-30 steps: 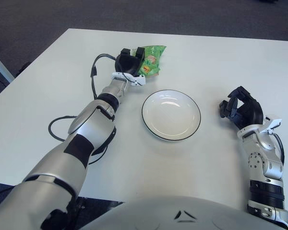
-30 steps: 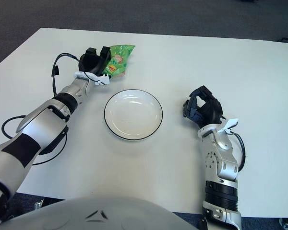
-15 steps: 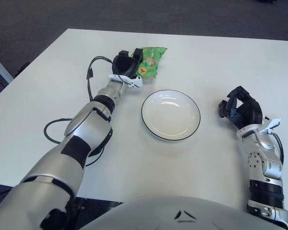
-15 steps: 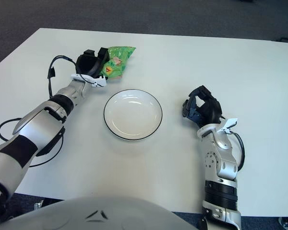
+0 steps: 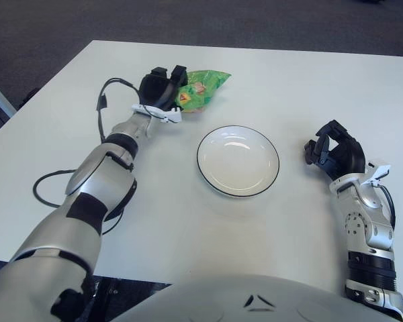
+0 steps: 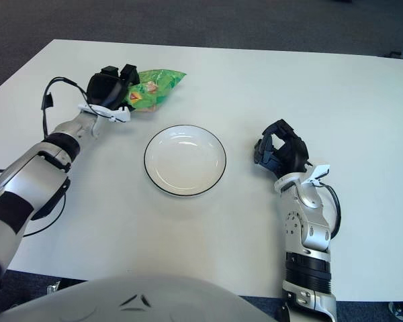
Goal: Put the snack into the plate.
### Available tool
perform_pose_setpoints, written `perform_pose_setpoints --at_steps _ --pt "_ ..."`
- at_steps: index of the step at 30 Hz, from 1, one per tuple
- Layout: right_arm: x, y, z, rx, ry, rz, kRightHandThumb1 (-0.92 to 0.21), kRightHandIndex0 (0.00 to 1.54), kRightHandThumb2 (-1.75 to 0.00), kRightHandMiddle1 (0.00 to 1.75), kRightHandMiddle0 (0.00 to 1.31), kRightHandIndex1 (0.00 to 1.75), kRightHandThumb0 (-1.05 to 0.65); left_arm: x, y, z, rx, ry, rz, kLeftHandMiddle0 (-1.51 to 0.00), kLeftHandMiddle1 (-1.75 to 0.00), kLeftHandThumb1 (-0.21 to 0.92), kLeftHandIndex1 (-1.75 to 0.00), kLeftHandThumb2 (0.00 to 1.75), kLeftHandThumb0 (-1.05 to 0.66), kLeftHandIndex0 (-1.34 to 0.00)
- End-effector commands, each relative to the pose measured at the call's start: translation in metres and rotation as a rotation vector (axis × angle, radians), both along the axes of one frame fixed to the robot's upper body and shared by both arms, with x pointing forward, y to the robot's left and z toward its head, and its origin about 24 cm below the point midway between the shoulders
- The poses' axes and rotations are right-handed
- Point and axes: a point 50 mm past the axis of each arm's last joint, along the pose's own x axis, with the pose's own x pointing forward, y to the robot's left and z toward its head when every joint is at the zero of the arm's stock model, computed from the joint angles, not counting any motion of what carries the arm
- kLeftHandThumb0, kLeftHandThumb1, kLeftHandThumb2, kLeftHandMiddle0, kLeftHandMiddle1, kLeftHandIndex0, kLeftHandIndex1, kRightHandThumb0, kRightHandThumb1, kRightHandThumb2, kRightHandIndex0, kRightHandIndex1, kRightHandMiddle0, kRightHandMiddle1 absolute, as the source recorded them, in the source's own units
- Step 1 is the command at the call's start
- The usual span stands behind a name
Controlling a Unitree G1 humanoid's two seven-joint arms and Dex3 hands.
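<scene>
The snack (image 5: 203, 85) is a green crinkly bag held above the white table, beyond the plate's far left. My left hand (image 5: 162, 88) is at the bag's left end with its black fingers closed on it. The white plate (image 5: 238, 161) with a dark rim sits in the middle of the table and holds nothing. My right hand (image 5: 332, 150) rests to the right of the plate, fingers curled, holding nothing.
A black cable (image 5: 106, 102) loops from my left wrist along the forearm and lies on the table at the left. The table's (image 5: 309, 80) far edge and left corner border dark carpet.
My left hand has moved to the left, and the snack bag has come with it and turned flatter. The right hand and the plate have stayed put.
</scene>
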Motion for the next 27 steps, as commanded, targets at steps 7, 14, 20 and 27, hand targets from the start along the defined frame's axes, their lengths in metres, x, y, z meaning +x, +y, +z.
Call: perform_pose_setpoints --at_steps 7,14,20,27 --pt "-0.01 0.005 -0.035 0.067 0.154 -0.002 -0.35 1.17 -1.29 1.75 0.59 1.75 -0.48 -0.006 0.019 0.008 -0.124 -0.008 -0.034 -0.77 -1.7 0.14 -1.75 1.51 0.0 -0.51" --pt "-0.008 0.003 -0.035 0.068 0.159 -0.006 -0.37 1.16 -1.26 1.75 0.58 1.75 -0.47 -0.01 0.021 0.015 -0.26 -0.042 -0.072 -0.76 -1.71 0.13 -1.75 1.53 0.0 -0.51" --pt "-0.007 0.002 -0.036 0.068 0.159 -0.013 -0.37 1.15 -1.26 1.75 0.57 1.75 -0.47 -0.014 0.026 0.022 -0.342 -0.077 -0.104 -0.76 -1.73 0.12 -1.75 1.55 0.0 -0.52" --pt "-0.006 0.001 -0.037 0.071 0.158 -0.016 -0.37 1.14 -1.26 1.75 0.57 1.75 -0.47 -0.024 0.037 0.039 -0.453 -0.176 -0.193 -0.78 -1.73 0.1 -1.75 1.58 0.0 -0.54"
